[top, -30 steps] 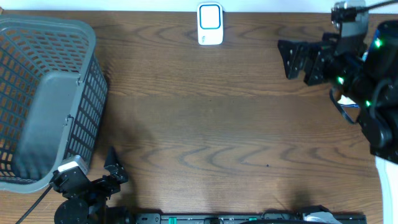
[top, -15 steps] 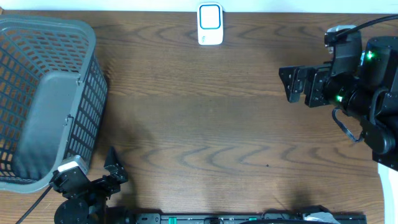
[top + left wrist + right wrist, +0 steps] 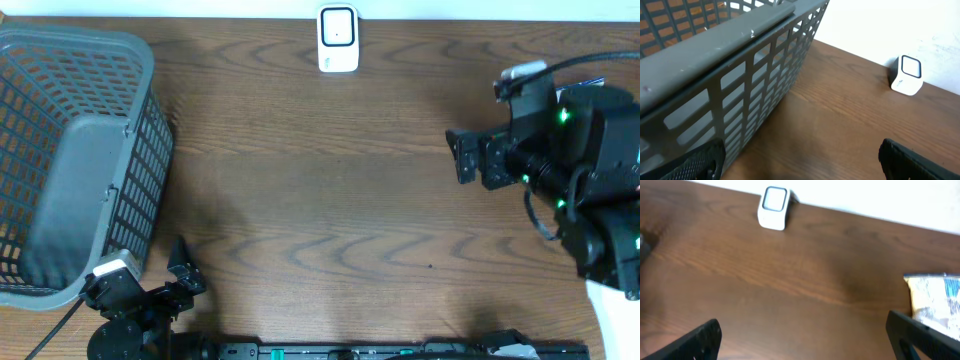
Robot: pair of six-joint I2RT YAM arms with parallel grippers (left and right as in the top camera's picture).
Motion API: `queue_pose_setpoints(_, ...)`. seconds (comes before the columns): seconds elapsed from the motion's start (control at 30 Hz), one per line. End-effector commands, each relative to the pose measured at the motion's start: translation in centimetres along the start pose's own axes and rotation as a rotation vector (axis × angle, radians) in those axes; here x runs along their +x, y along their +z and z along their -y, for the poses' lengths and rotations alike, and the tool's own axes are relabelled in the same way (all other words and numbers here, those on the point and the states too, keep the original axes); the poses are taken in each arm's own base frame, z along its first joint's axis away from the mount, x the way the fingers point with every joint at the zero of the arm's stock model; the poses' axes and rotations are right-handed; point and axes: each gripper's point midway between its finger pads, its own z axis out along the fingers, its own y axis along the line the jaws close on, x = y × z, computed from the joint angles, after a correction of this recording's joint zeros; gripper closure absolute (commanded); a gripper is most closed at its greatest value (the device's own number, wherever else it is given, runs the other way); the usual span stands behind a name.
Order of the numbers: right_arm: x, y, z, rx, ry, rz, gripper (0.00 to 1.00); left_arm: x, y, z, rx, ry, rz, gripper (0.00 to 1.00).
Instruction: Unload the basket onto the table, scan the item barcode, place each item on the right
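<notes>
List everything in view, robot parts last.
table: one, brown wood, under everything.
basket: one, grey plastic mesh, left side of the table.
scanner: one, white with a blue-edged window, middle of the far edge.
packet: one, pale yellow and white with blue print, lying on the table at the right edge of the right wrist view; only its top edge seen from overhead.
left fingers: two, black, spread open, near-left corner beside the basket.
right fingers: two, black, spread open, right side of the table, pointing towards its middle.
</notes>
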Motion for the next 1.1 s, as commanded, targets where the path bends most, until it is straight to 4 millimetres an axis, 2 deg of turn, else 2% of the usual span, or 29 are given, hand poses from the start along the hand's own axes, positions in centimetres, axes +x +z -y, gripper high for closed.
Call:
queue_pose_setpoints(0.0,2.1,0.3,0.3,0.032,-0.013,0.020,0.01,-0.2,-0.1,-0.3,-0.015,-0.001,0.012,0.02)
queue_pose_setpoints(0.1,4.1,1.1,0.4,0.039,-0.013,0.067,0.01,-0.2,-0.1,-0.3,-0.014,-0.001,0.012,0.02)
queue_pose_setpoints(0.3,7.9,2.0,1.4,0.071,0.038,0.307,0.01,-0.2,-0.1,-0.3,-0.014,-0.001,0.012,0.02)
queue_pose_setpoints(0.4,9.4,2.5,1.3,0.066,0.031,0.395,0.01,-0.2,-0.1,-0.3,-0.014,-0.001,0.012,0.02)
queue_pose_setpoints(0.5,11.0,2.7,2.1,0.108,0.033,0.519,0.01,-0.2,-0.1,-0.3,-0.014,-0.001,0.012,0.02)
queue_pose_setpoints(0.8,13.8,2.1,3.6,0.187,0.038,0.713,0.01,-0.2,-0.1,-0.3,-0.014,-0.001,0.012,0.02)
queue_pose_setpoints(0.93,14.9,2.6,3.5,0.167,0.067,0.783,0.01,-0.2,-0.1,-0.3,-0.014,-0.001,0.012,0.02)
queue_pose_setpoints(1.07,15.2,2.9,3.7,0.173,0.063,0.783,0.01,-0.2,-0.1,-0.3,-0.015,-0.001,0.012,0.02)
